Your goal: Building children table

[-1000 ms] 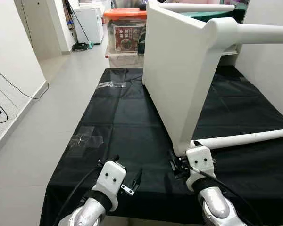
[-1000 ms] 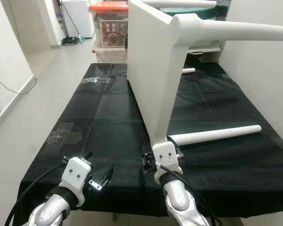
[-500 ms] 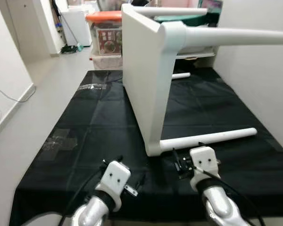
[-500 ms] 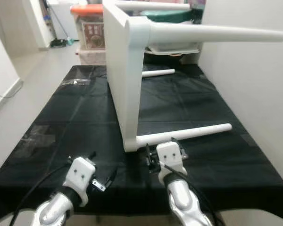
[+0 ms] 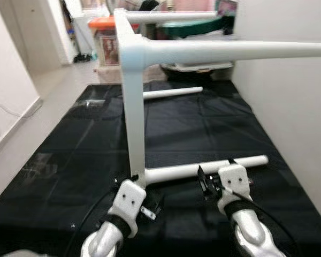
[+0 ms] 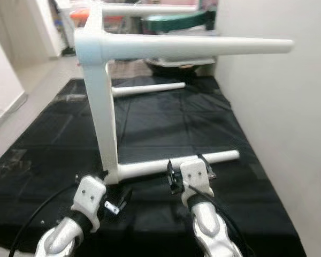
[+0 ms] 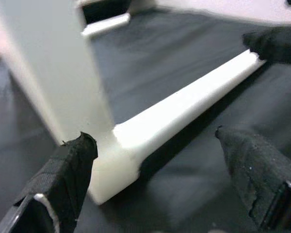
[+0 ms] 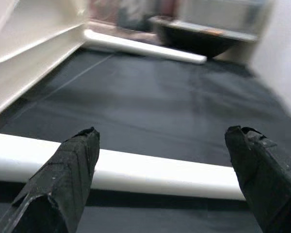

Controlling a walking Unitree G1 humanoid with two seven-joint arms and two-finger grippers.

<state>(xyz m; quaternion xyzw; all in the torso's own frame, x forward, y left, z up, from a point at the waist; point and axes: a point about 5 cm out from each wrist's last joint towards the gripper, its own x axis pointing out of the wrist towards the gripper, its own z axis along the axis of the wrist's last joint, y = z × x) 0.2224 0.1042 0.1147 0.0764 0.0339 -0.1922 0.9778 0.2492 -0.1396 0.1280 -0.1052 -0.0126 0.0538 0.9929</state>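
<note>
Nearest me, both grippers hang low over the black sheet [image 5: 59, 144], fingers spread wide, holding nothing. The right gripper [image 8: 160, 170] faces the lower leg [image 5: 203, 168], whose long axis runs crosswise toward the wall [image 5: 289, 107]. The left gripper [image 7: 169, 160] faces the corner where that leg joins the tabletop [image 5: 132, 107], which stands on edge. Another leg [image 5: 230, 51] juts overhead; open room lies leftward.
</note>
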